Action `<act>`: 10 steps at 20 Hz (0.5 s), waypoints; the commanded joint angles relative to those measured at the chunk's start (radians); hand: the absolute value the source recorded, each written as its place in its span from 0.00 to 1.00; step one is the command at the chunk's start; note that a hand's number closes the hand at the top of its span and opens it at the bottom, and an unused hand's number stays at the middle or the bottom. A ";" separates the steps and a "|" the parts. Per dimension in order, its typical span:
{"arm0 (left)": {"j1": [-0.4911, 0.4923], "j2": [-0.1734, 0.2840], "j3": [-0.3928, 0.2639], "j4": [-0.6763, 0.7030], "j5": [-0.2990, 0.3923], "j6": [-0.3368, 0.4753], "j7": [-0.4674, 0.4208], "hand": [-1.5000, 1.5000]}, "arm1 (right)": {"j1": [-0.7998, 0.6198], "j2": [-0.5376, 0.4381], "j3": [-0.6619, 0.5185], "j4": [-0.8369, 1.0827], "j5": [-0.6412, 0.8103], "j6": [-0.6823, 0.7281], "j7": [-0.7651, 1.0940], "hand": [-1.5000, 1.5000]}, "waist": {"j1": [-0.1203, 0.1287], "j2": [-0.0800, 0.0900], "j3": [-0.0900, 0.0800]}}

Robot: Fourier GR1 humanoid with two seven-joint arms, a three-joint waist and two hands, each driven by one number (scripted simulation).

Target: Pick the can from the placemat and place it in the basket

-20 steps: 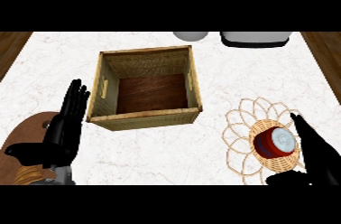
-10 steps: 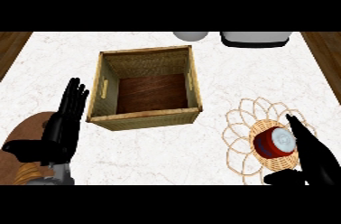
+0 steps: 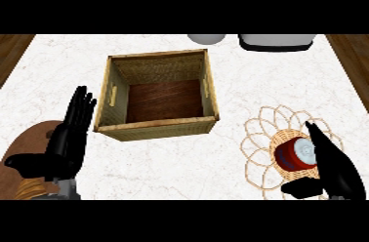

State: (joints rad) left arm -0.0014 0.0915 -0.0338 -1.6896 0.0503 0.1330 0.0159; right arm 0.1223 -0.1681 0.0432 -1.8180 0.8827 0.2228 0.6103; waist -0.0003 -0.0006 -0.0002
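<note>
Nearest, at the lower left, the left hand (image 3: 63,138) rests open with its fingers straight and pointing away, its thumb out to the side; it holds nothing and lies just left of the basket (image 3: 157,129), apart from it; part of a brown wooden object (image 3: 25,146) shows beneath and beside it at the counter's left edge. At the lower right the right hand (image 3: 333,165) lies with its fingers stretched straight along the right side of the can (image 3: 297,154) and its thumb low in front; whether the fingers touch the can cannot be told, and nothing is curled round it, so the hand is released. The can stands on the woven centre of the placemat (image 3: 258,149), a round mat with looped, petal-like edging, near the counter's right edge; the can has a red body and a pale silvery top, seen from above. Between placemat and basket runs a strip of bare white marbled counter (image 3: 180,163), and more bare counter lies in front of the basket. The basket is square, woven, pale tan, with a dark brown wooden floor and slot handles in its side walls; its opening is uncovered. Farthest, at the counter's back edge, sit a grey rounded object (image 3: 207,38) and a white one with a dark base (image 3: 277,42), both cut off; brown wooden floor (image 3: 16,50) shows past the counter's left and right edges.
</note>
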 commanded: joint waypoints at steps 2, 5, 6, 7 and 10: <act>-0.016 -0.032 0.010 0.114 -0.023 -0.006 -0.111 0.50 | -0.077 0.011 -0.036 0.107 -0.001 -0.022 -0.028 0.00 | 0.000 0.001 0.000; -0.011 -0.027 0.011 0.001 -0.008 0.004 -0.005 0.50 | 0.026 -0.017 -0.015 0.055 -0.020 0.026 -0.084 1.00 | -0.001 0.000 0.000; 0.056 -0.038 -0.024 -0.024 -0.042 0.013 -0.028 0.50 | -0.020 -0.019 -0.015 0.173 0.000 -0.019 -0.131 1.00 | 0.003 0.000 0.000; 0.063 -0.047 -0.044 -0.008 -0.049 0.006 -0.057 0.50 | -0.032 -0.060 0.013 0.197 0.045 -0.013 -0.160 1.00 | 0.007 0.001 0.000; -0.046 -0.014 0.021 0.009 -0.006 -0.005 0.027 0.50 | -0.053 -0.020 0.057 0.227 0.081 -0.047 -0.162 1.00 | 0.002 0.001 0.000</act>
State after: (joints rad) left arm -0.0042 0.0702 -0.0327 -1.6922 0.0345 0.1328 0.0190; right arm 0.0820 -0.2002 0.0500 -1.6989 0.9238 0.1988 0.4976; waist 0.0005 -0.0077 -0.0102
